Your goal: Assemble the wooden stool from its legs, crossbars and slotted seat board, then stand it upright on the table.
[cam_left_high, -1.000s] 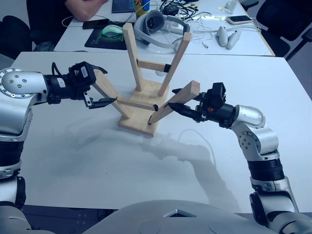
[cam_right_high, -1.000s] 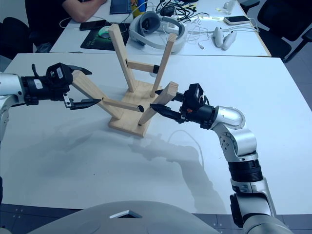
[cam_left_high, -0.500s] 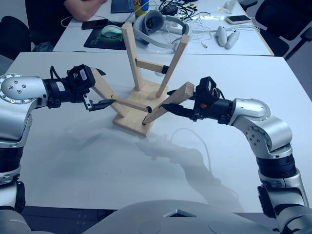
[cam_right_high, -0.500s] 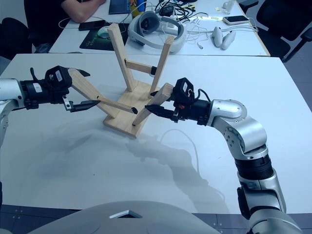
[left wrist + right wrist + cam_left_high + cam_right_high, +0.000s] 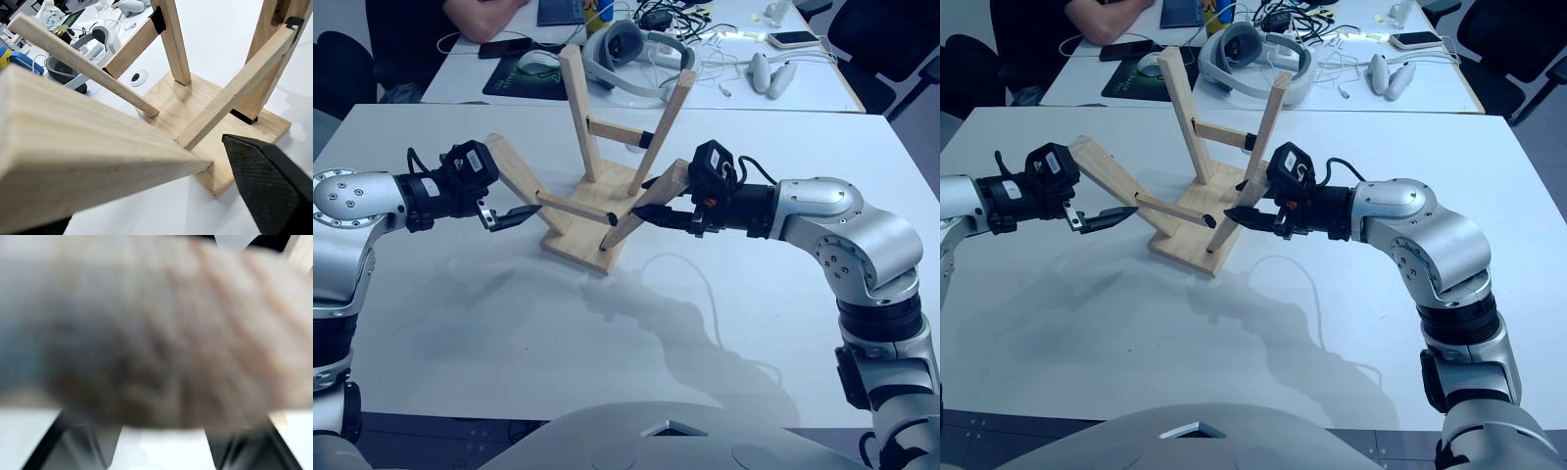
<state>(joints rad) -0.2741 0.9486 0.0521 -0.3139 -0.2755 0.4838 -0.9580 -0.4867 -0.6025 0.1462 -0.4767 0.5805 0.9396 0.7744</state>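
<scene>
1. The left hand (image 5: 514, 191) is released. Its fingers sit either side of the outer left leg (image 5: 507, 163), and the lower finger (image 5: 521, 211) is clear of the wood.
2. The stool (image 5: 579, 113) rests upside down near the middle of the white worktop (image 5: 607, 343). Its seat board (image 5: 582, 247) lies flat on the surface, with four splayed legs pointing up and a crossbar joining the far two; the near crossbar's right end is free.
3. The right hand (image 5: 656, 208) is hard against the near right leg (image 5: 622, 231). I cannot tell whether it is clenched on the leg.

Pale, matt, grained wood stool (image 5: 590, 166) on a smooth white matt table (image 5: 509, 323).
</scene>
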